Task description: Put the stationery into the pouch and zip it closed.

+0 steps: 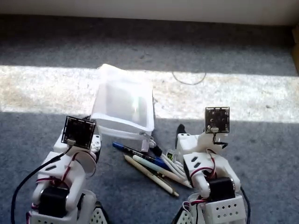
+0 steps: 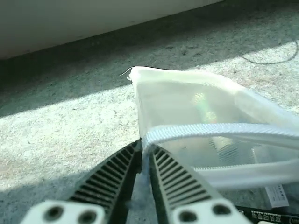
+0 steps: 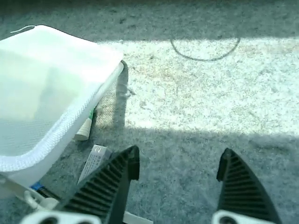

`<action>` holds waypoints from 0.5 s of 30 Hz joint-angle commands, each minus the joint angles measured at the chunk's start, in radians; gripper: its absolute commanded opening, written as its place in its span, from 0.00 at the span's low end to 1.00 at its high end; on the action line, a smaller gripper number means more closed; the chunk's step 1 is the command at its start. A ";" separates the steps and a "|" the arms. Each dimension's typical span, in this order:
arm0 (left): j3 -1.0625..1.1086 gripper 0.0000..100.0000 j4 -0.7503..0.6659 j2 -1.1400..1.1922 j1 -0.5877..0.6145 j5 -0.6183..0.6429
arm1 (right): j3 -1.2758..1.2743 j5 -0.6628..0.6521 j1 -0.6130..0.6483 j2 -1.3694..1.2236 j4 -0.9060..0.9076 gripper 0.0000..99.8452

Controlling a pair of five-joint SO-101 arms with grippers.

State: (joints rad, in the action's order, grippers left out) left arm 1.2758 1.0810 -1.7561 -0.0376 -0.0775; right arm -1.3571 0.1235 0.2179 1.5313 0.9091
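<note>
around your work lies a thin thread loop, on the sunlit carpet right of centre in the high view and well apart from everything else. a small white tag lies on the floor just beside the pouch's near edge. the pens lie in a loose fan at lower centre, between your two arms, with their far ends near the pouch's mouth. a blue pen is closest to the pouch and a cream pen is outermost. the pouch sits left of centre in the high view. your left gripper has its fingers pressed nearly together, pinching the pouch's rim at one corner. your right gripper hangs over carpet beside the pouch's lower right corner, fingers spread wide with nothing between them. the carpet is grey and short-piled, crossed by a broad band of sunlight, and a pale wall runs along the top edge. the pouch is translucent white mesh, soft-sided, with a woven tape band along its opening. both grippers' fingers are black and ribbed.
</note>
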 commanded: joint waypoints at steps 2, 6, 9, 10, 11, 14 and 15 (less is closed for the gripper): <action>-0.137 0.01 0.011 0.001 0.016 0.000 | -0.024 0.011 -0.007 0.015 -0.073 0.25; -0.245 0.01 0.075 0.076 0.013 -0.005 | -0.053 0.008 -0.005 0.010 -0.113 0.25; -0.351 0.01 0.129 0.200 0.015 -0.005 | -0.054 0.006 -0.004 0.010 -0.113 0.25; -0.386 0.01 0.143 0.236 0.015 -0.005 | -0.054 0.006 -0.004 0.010 -0.113 0.25; -0.421 0.01 0.155 0.274 0.016 -0.005 | -0.054 0.006 -0.004 0.010 -0.113 0.25; -0.504 0.01 0.178 0.348 0.030 -0.006 | -0.054 0.005 -0.004 0.010 -0.113 0.25; -0.521 0.01 0.180 0.364 0.045 -0.006 | -0.054 0.005 -0.004 0.010 -0.113 0.25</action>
State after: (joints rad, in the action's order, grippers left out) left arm 0.8615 1.2543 -1.4492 -0.0330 -0.0790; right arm -1.4231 0.1250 0.2179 1.5282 0.8186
